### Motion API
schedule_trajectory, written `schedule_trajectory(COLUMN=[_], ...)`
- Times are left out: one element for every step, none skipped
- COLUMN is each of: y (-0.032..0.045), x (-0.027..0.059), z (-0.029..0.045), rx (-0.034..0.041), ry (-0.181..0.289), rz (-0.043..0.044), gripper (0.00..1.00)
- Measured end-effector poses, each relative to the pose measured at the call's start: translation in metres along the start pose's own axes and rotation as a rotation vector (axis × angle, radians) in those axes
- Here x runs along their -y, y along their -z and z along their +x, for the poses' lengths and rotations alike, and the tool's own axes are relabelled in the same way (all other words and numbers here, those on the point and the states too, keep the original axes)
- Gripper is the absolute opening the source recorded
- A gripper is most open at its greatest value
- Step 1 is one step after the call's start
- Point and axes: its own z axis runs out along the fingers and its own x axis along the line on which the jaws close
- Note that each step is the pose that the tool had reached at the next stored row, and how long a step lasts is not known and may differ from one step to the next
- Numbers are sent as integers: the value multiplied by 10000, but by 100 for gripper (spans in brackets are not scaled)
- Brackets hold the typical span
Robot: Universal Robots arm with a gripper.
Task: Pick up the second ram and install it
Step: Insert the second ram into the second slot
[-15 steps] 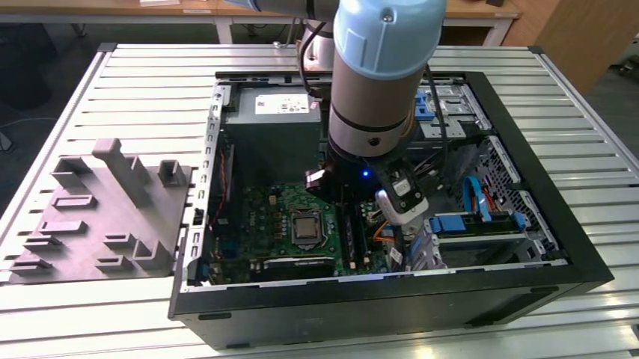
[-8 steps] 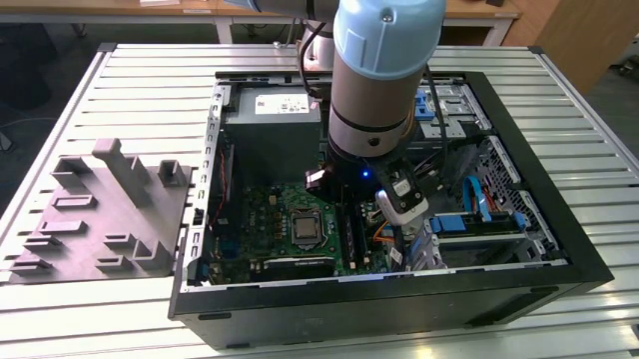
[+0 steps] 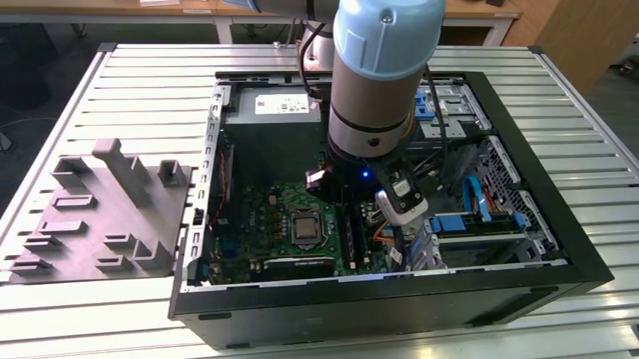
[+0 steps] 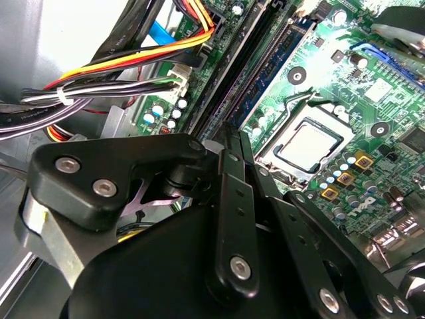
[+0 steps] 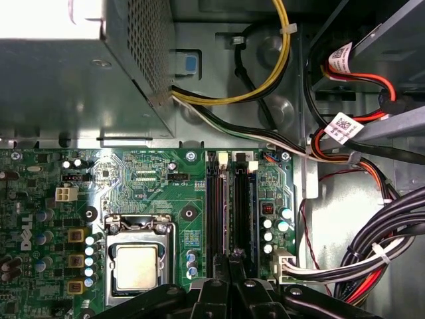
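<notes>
My gripper (image 5: 230,259) hangs low inside the open computer case (image 3: 519,277), over the motherboard's memory slots (image 5: 242,206). Its two thin black fingers (image 4: 229,166) stand pressed together, with no gap that I can see. A long dark stick, which I take for the second ram (image 4: 244,66), runs along a slot straight out from under the fingertips. Whether the tips touch it I cannot tell. In the exterior view the arm's wrist (image 3: 384,112) hides the fingers, and the slots (image 3: 349,238) show just below it.
The processor socket (image 5: 136,266) lies beside the slots. Bundled cables (image 5: 372,252) and an orange-red cable bunch (image 4: 133,60) crowd the other side. The power supply box (image 5: 66,80) fills the case's far left corner. A grey fixture block (image 3: 100,217) stands on the table at the exterior view's left.
</notes>
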Motion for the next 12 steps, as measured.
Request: schedule_trajectory(y=[0, 0, 1, 2, 2, 2, 2, 2, 2, 1, -3, -7], x=[1, 3, 5, 6, 8, 8, 9, 9, 9, 9, 10, 10], z=[0, 0, 0, 0, 0, 0, 0, 0, 0, 0, 0, 0], rx=[0, 0, 0, 0, 0, -1, -1, -1, 0, 0, 0, 0], ry=[-1, -1, 0, 0, 0, -1, 0, 0, 0, 0, 0, 0], rz=[0, 0, 1, 1, 2, 3, 3, 2, 2, 2, 0, 0], gripper=[12, 12, 12, 12, 12, 12, 12, 12, 12, 12, 12, 12])
